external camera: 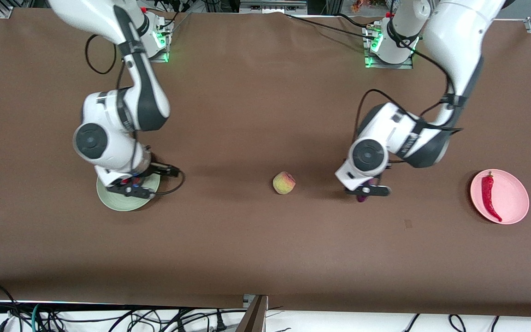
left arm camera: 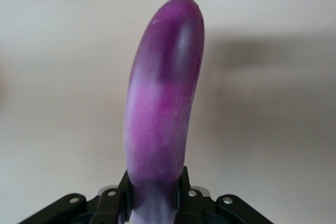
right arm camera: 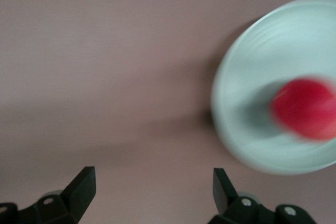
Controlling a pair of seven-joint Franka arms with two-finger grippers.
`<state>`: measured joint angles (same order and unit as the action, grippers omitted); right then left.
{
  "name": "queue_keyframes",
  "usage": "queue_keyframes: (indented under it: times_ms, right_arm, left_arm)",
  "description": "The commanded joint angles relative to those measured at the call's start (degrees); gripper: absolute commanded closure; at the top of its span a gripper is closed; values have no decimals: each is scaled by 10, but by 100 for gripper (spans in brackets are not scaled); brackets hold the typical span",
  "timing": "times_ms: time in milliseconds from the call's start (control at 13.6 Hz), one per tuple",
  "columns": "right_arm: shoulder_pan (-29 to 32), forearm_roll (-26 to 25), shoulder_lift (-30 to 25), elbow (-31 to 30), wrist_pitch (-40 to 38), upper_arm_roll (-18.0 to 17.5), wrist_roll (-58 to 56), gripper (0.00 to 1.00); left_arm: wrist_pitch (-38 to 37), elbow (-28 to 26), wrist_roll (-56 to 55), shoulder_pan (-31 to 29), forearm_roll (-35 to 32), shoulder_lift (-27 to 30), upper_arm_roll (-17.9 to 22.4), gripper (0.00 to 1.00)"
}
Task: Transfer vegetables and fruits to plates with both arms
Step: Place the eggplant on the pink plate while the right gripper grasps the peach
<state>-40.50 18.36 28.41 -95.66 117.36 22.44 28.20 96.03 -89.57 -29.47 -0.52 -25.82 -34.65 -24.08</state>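
Observation:
My left gripper (external camera: 367,191) is shut on the purple eggplant (left arm camera: 163,103), gripped near one end between the fingers (left arm camera: 125,190). A bit of the eggplant (external camera: 361,199) shows under the hand, between the peach and the pink plate. The red chili (external camera: 488,196) lies on the pink plate (external camera: 516,203). The peach (external camera: 284,182) sits on the table mid-way between the arms. My right gripper (external camera: 132,188) is open and empty (right arm camera: 154,182) over the pale green plate (external camera: 118,205). The red pomegranate-like fruit (right arm camera: 305,108) lies in the green plate (right arm camera: 236,66); in the front view my wrist hides it.
The brown table cloth (external camera: 256,240) runs wide around the plates. The arm bases stand at the table's edge farthest from the front camera. Cables hang below the table's edge nearest the front camera.

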Motion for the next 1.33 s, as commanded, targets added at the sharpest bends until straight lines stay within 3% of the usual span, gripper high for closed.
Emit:
queue_keyframes:
  times_ms: [0,221,442,811,959,1106,1180,1253]
  right_arm:
    - [-53,63,64,87,-11,6,146,1]
    - [-119,86,133,168,6,6,338,1]
    - [-151,103,180,209,92,-12,473,1]
    - [-152,106,217,210,196,-51,543,1]
    - [-152,106,232,210,218,-61,548,1]
    - [-153,106,242,210,234,-62,547,1]
    - [-152,105,242,213,235,-62,545,1]
    - [-150,105,243,219,235,-61,544,1]
  left_arm:
    - [-29,4,89,-67,-42,1,3,100]
    - [-23,7,233,-147,-99,5,3,100]
    - [10,19,357,-225,-122,4,3,100]
    - [201,13,576,-367,-134,-32,3,100]
    - [228,12,613,-386,-132,-54,3,100]
    - [228,10,613,-395,-129,-80,3,86]
    - [229,12,613,-402,-130,-89,3,85]
    - [230,15,609,-402,-129,-93,3,58]
